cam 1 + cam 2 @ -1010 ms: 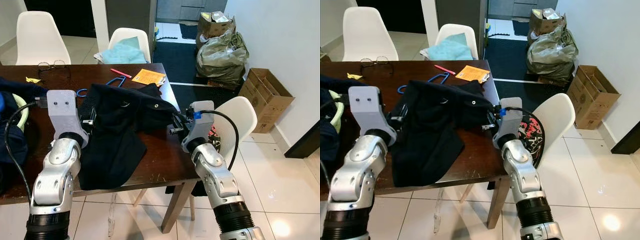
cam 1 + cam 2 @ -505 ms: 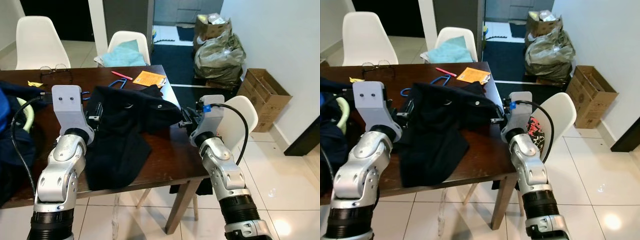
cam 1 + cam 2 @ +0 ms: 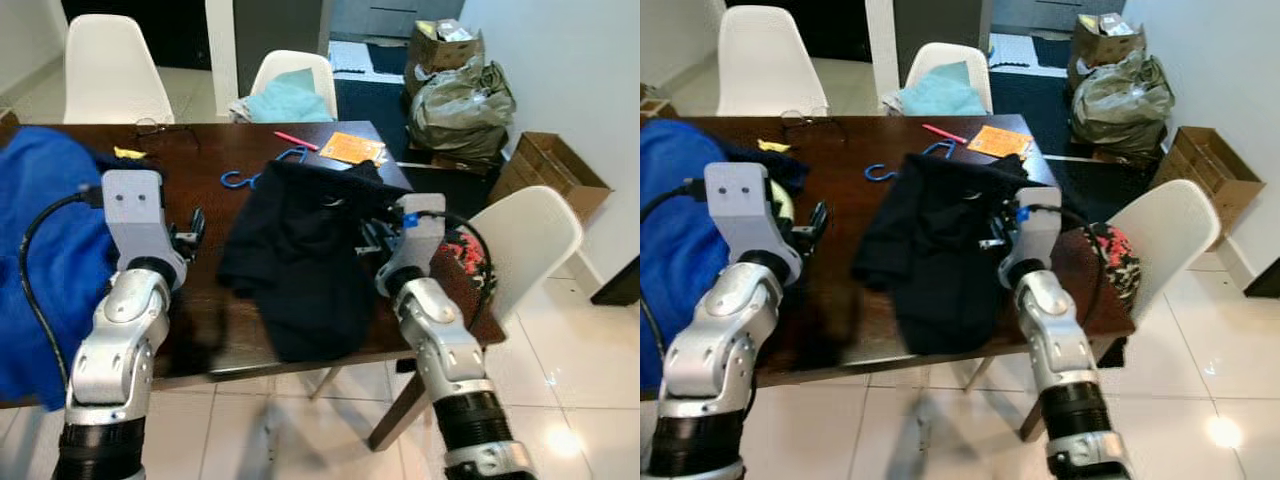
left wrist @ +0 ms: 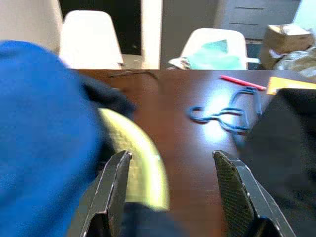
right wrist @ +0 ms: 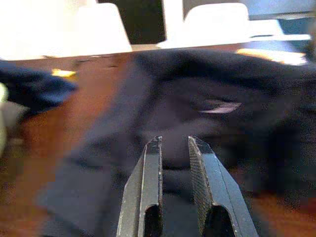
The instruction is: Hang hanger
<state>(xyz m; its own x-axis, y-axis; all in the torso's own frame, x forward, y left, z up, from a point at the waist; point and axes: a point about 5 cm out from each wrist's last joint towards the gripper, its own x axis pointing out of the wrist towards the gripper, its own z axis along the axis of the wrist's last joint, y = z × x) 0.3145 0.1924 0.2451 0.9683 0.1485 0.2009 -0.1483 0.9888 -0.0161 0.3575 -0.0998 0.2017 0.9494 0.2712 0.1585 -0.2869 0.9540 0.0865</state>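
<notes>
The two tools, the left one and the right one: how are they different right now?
The left tool has its fingers spread wide apart with nothing between them; the right tool has its fingers almost together. The left tool is over bare brown table beside the blue cloth; the right tool is at the black garment. Both have two long black fingers on a silver arm and point across the table.

no legible text, orange paper (image 3: pixel 351 147) too small to read (labels blurred)
</notes>
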